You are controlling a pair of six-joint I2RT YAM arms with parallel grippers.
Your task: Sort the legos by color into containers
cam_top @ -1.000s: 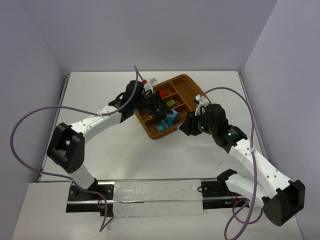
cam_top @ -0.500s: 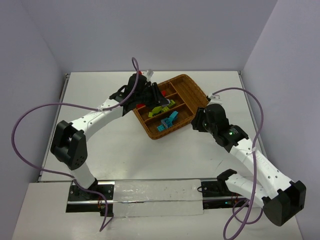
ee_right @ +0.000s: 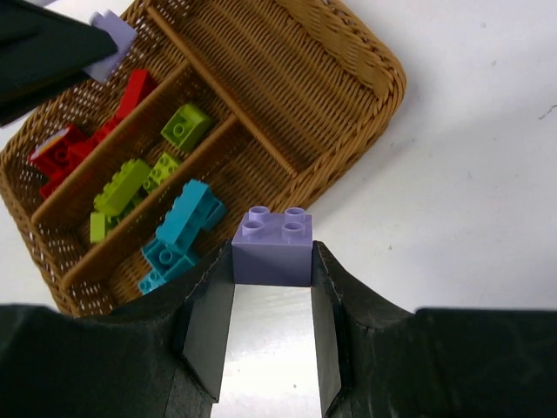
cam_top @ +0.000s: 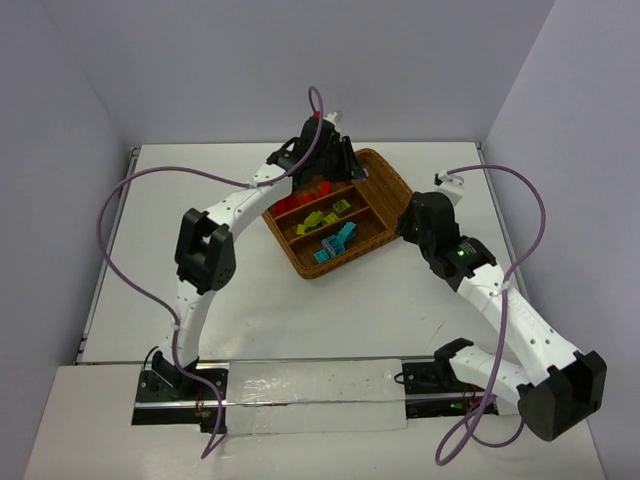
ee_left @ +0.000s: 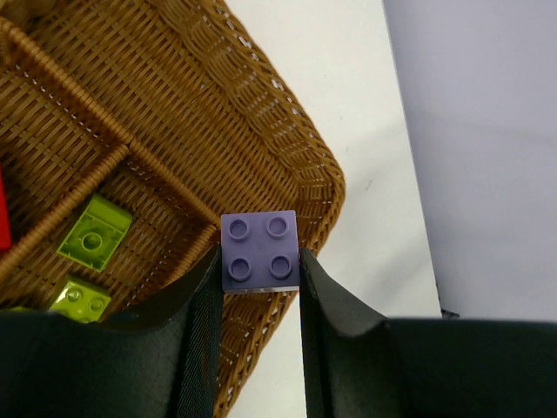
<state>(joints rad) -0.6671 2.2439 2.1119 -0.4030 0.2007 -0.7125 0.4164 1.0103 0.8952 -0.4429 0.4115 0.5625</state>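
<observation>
Tray (cam_top: 380, 180) on the counter (cam_top: 320, 320), bricks (cam_top: 335, 240) in its three long slots; left gripper (ee_left: 258, 261) holds one brick (ee_left: 258, 248) above the tray's far end, right gripper (ee_right: 271, 261) a second brick (ee_right: 271, 248) beside its right edge

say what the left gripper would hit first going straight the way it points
Likely the white table top, beyond the tray's rim, with the purple brick in the left gripper touching first. Depth is unclear.

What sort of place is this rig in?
Probably a robotics lab test cell: a white table boxed in by plain walls, a left arm and right arm mounted at its near edge, and a wicker tray of Lego bricks.
</observation>
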